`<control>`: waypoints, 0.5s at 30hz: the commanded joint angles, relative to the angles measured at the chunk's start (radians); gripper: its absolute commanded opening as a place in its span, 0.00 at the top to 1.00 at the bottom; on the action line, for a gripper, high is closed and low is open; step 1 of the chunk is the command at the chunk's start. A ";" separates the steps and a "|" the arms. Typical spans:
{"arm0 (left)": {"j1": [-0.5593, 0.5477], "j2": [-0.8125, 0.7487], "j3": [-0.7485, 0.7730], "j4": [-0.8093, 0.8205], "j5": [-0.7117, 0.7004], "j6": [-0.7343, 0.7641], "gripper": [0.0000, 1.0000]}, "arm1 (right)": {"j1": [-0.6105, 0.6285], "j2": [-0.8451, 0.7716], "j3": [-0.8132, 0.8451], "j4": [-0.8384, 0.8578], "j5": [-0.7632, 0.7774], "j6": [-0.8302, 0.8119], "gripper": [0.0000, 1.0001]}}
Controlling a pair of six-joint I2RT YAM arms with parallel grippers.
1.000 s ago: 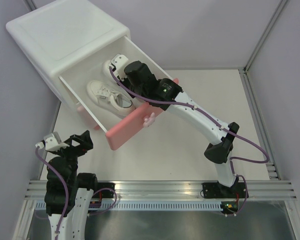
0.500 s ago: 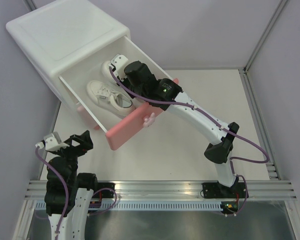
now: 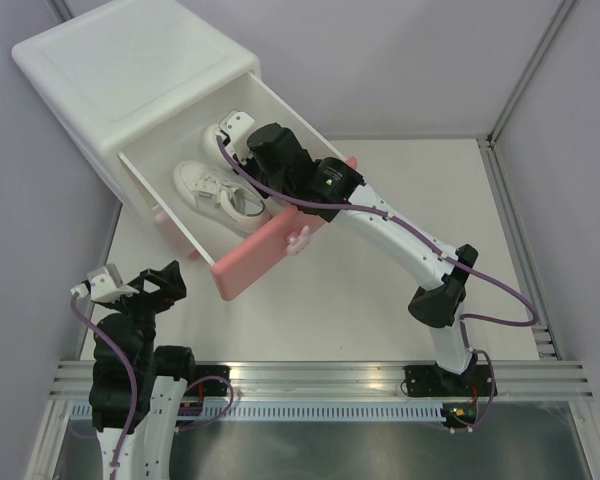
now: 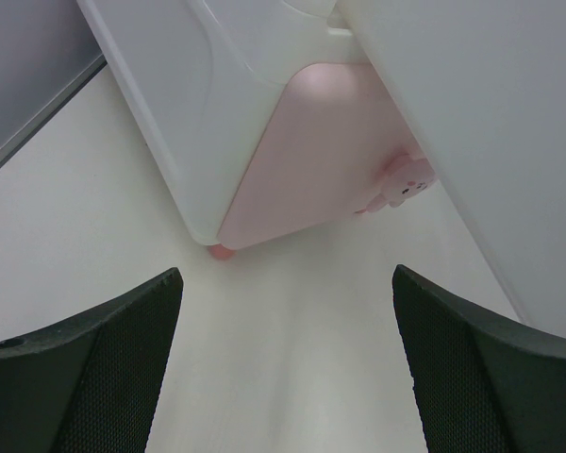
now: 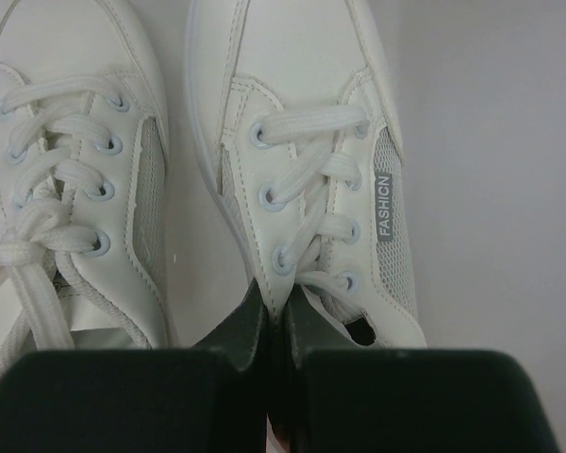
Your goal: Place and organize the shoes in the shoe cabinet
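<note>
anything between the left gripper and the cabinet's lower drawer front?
No. The left wrist view shows only bare tabletop between the open left gripper and the pale pink lower drawer front.

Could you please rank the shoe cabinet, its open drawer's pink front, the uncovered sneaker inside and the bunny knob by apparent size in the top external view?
1. shoe cabinet, by far the largest
2. pink drawer front, seen at a slant, so only narrowly ahead of the next
3. sneaker
4. bunny knob, clearly smallest
</note>
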 commanded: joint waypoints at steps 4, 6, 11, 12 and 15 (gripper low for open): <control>0.005 -0.051 -0.002 0.033 0.021 0.037 0.06 | 0.010 -0.050 0.008 0.041 0.006 -0.009 0.94; 0.005 -0.051 -0.002 0.033 0.021 0.038 0.06 | 0.010 -0.047 0.008 0.042 0.006 -0.008 0.93; 0.005 -0.053 -0.002 0.033 0.021 0.038 0.06 | 0.010 -0.044 0.003 0.041 0.004 -0.008 0.90; 0.006 -0.051 -0.002 0.033 0.021 0.038 0.06 | 0.008 -0.044 0.002 0.042 0.004 -0.008 0.86; 0.005 -0.053 -0.002 0.035 0.021 0.039 0.06 | 0.008 -0.044 0.000 0.044 0.003 -0.006 0.74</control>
